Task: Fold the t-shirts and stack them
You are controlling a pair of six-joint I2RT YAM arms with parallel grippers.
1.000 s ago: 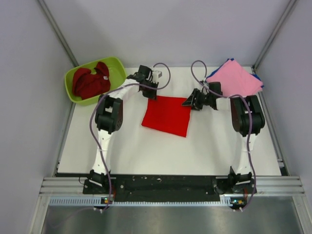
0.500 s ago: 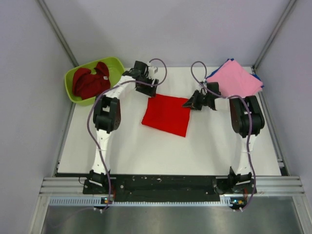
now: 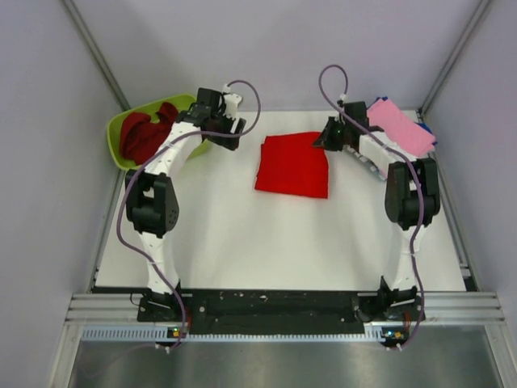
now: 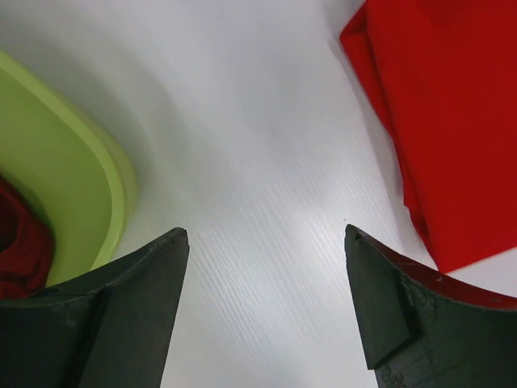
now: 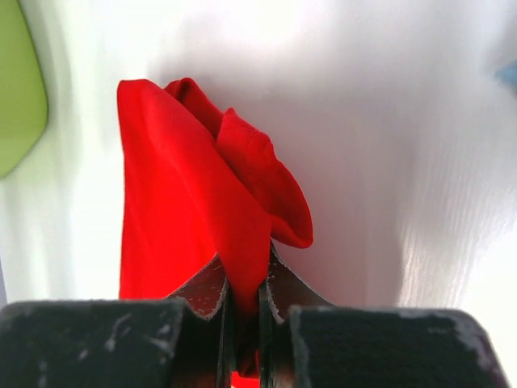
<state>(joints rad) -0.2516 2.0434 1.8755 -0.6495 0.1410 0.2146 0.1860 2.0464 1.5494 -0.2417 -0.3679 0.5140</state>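
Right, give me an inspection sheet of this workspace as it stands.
Surface: white table, no stains seen.
Job's things: bright red t-shirt folded mid-table; dark red t-shirt bunched in lime-green tub; pink t-shirt far right, blue cloth edge beneath.
Clutter: the tub only.
Grippers: left gripper open above bare table; right gripper shut on bright red t-shirt's edge.
Cables: purple cables loop at each wrist, none snagged.
Surroundings: grey walls; metal rail at near edge.

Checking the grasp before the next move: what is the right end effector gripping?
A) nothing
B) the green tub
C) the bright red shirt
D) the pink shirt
C: the wrist view shows the right end effector shut on a pinched fold of the bright red shirt.
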